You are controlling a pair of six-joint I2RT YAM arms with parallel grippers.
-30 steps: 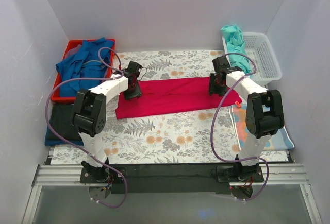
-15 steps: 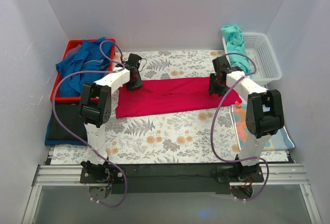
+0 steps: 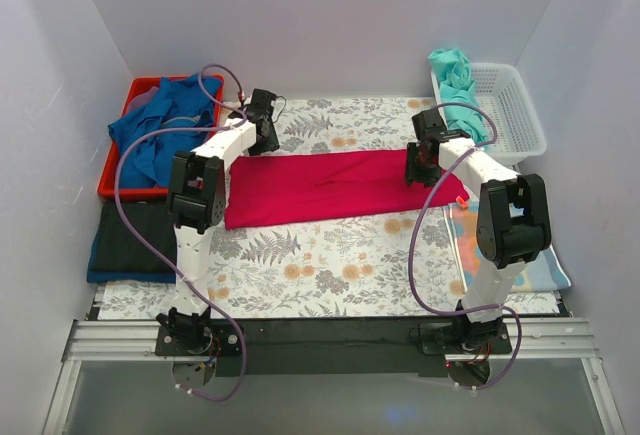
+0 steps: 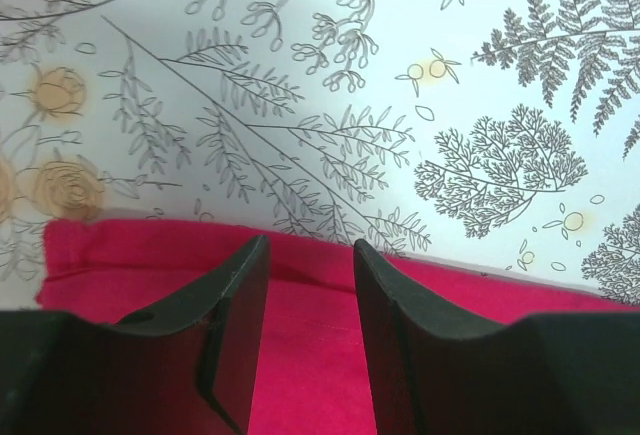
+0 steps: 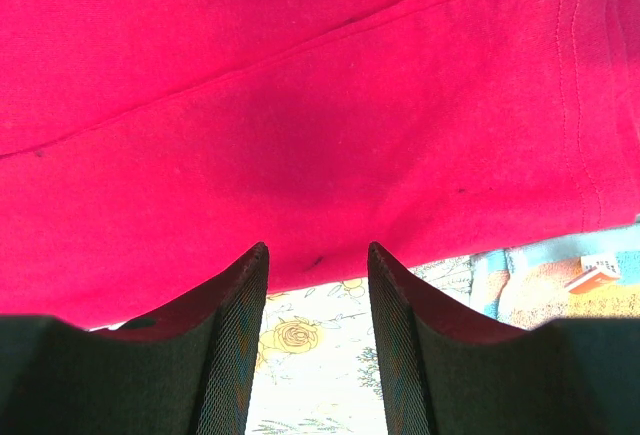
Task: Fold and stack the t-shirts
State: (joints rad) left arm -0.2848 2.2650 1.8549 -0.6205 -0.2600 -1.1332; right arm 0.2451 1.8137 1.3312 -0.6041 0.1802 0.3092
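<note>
Since a second ago the left gripper [image 3: 262, 135] has travelled away from the robot's base, from the near-left part of the crimson t-shirt [image 3: 330, 187] to its far-left corner; the right gripper [image 3: 420, 165] has stayed at the shirt's right end.

From the top camera, the shirt lies as a long flat band between the two grippers on the floral tablecloth [image 3: 300, 265]. Just left of the left gripper is a red bin [image 3: 105, 191] heaped with blue garments [image 3: 160, 130], and a folded black t-shirt [image 3: 125, 240] lies nearer the base on that side. Beyond the right gripper a teal t-shirt [image 3: 458, 85] hangs over a white basket [image 3: 515, 105].

On the left wrist camera, the left gripper [image 4: 310, 255] has its fingers parted with nothing between them. The crimson t-shirt [image 4: 100, 255] lies under them, its edge just ahead of the tips, with floral tablecloth [image 4: 300, 105] beyond.

On the right wrist camera, the right gripper [image 5: 318, 255] is likewise spread and holding nothing. The crimson t-shirt [image 5: 300, 105] fills the view ahead, its hem level with the tips; a patchwork cloth [image 5: 545, 300] shows to the right.
</note>
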